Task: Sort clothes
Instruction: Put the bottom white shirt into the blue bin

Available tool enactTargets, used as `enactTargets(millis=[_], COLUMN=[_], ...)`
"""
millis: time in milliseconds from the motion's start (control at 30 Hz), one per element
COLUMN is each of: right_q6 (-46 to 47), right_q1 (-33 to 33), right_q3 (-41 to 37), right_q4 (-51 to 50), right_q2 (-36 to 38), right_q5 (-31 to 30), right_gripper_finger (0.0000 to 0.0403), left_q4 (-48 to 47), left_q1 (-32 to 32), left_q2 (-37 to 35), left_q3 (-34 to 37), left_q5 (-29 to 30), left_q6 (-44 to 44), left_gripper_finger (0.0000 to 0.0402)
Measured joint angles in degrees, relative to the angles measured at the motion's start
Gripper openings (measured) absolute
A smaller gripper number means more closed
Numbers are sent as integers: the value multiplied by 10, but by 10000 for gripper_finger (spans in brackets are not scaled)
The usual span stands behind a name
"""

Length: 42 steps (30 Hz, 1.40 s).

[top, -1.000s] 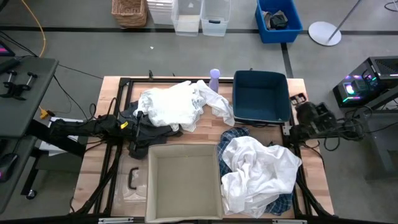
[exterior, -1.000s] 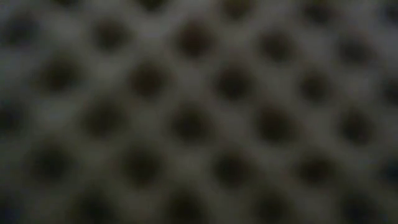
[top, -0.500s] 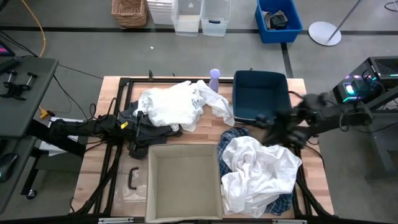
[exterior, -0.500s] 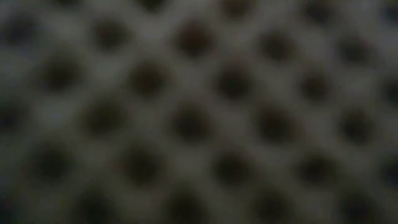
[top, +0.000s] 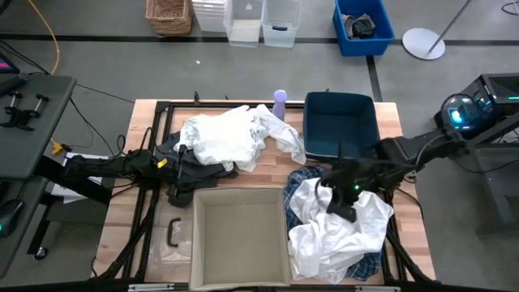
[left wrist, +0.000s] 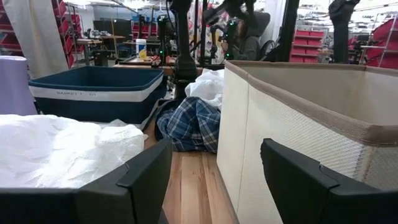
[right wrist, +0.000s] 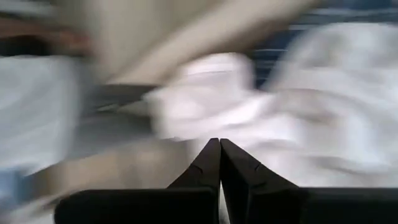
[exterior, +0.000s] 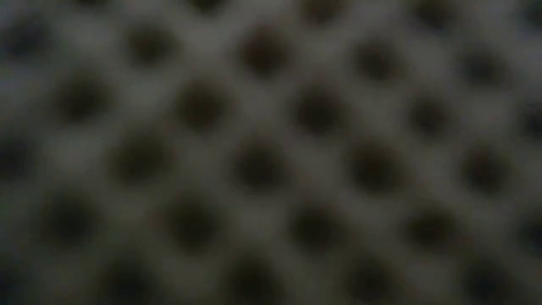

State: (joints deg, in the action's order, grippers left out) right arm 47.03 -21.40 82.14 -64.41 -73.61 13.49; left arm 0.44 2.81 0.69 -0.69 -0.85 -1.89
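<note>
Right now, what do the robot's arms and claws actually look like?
Both arms are dark, nearly black, built of jointed segments. The left arm carries a small yellow tag and has dark cables trailing beside it. The right arm shows a small green light near its claw. Up close, each claw has two flat, angular black fingers, plain and matte with no visible markings.

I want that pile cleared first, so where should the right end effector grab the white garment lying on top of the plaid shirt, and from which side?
Grip a raised fold near the top of the white garment, coming straight down from above. It lies crumpled in ridges, draped over the plaid shirt, so a pinch on a high ridge probably lifts it alone. The right end effector hangs over it, fingers shut, and must open first. The beige fabric box blocks a side approach.
</note>
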Motion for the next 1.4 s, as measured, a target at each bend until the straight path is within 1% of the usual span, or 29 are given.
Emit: enactTargets(millis=[33, 67, 133, 167, 267, 333, 400, 467, 567, 633, 733, 833, 900, 1000, 1167, 1267, 1333, 1367, 1400], right_q6=[16, 35, 57, 60, 99, 106, 110, 110, 108, 77, 1, -97, -141, -181, -239, -251, -249, -247, -242], right_q1=[-11, -20, -34, -36, -23, -21, -23, -29, -52, -77, -118, -147, -154, -154, -152, -148, -144, -142, -139], right_q3=[11, 18, 23, 23, 23, 23, 23, 23, 23, 23, 23, 23, 23, 23, 23, 23, 23, 22, 22], right_q4=[-27, -39, -31, -31, -41, -39, -40, -37, -23, -14, -22, -46, -62, -76, -76, -77, -78, -78, -78], right_q2=[-13, -25, -44, -52, -74, -84, -90, -94, -100, -105, -122, -151, -174, -202, -245, -272, -293, -303, -311], right_q5=[-36, -58, -92, -97, -56, -43, -22, -1, 0, -5, -36, -102, -142, -185, -233, -241, -241, -240, -236], right_gripper_finger=[0, 0, 0, 0, 3, 16, 41, 77, 143, 187, 239, 267, 275, 277, 277, 277, 267, 253, 227], left_q4=[0, 0, 0, 0, 0, 0, 0, 0, 0, 0, 0, 0, 0, 0, 0, 0, 0, 0, 0], left_q1=[0, 0, 0, 0, 0, 0, 0, 0, 0, 0, 0, 0, 0, 0, 0, 0, 0, 0, 0], left_q2=[0, 0, 0, 0, 0, 0, 0, 0, 0, 0, 0, 0, 0, 0, 0, 0, 0, 0, 0], left_q3=[0, 0, 0, 0, 0, 0, 0, 0, 0, 0, 0, 0, 0, 0, 0, 0, 0, 0, 0], left_q5=[0, 0, 0, 0, 0, 0, 0, 0, 0, 0, 0, 0, 0, 0, 0, 0, 0, 0, 0], left_q6=[0, 0, 0, 0, 0, 0, 0, 0, 0, 0, 0, 0, 0, 0, 0, 0, 0, 0, 0], left_gripper_finger=[235, 235, 235, 235, 235, 235, 235, 235, 235, 235, 235, 235, 235, 235, 235, 235, 235, 235, 235])
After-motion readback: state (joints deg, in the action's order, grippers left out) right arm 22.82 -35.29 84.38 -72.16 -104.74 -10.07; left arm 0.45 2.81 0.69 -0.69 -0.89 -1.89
